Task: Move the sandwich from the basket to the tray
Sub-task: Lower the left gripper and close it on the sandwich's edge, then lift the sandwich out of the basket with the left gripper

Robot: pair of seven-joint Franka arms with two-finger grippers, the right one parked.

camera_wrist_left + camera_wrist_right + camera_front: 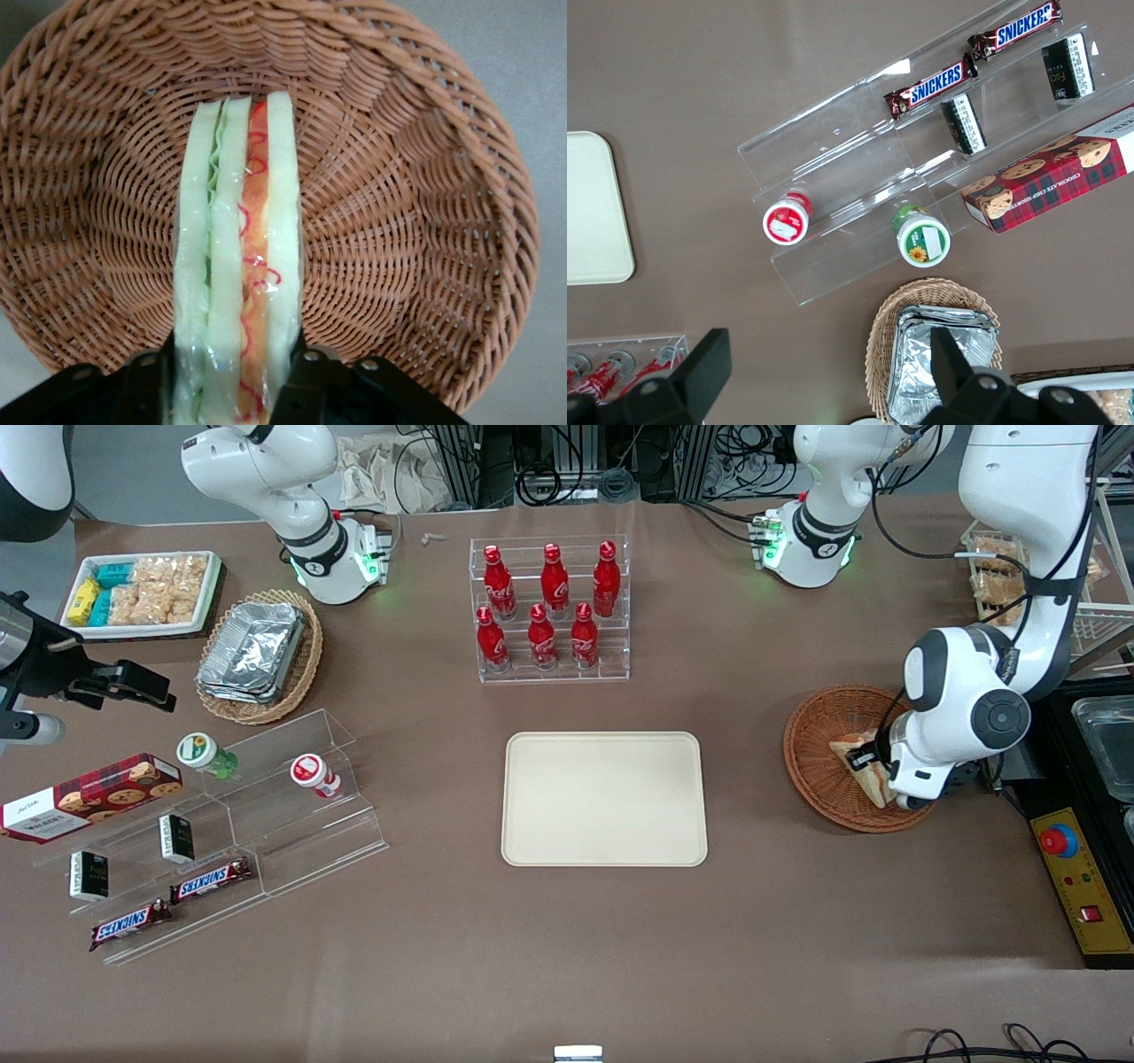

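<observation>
The sandwich is a wrapped wedge of pale bread with red and green filling, in the reddish-brown wicker basket toward the working arm's end of the table. My gripper is down in the basket, shut on the sandwich. In the left wrist view the sandwich stands on edge between the two black fingers, which press on both its faces, with the basket floor under it. The cream-beige tray lies flat at the table's middle with nothing on it; its corner shows in the right wrist view.
A clear rack of red bottles stands farther from the front camera than the tray. A tan basket of foil containers, a white snack tray and a clear stepped stand with snacks lie toward the parked arm's end. A control box sits beside the basket.
</observation>
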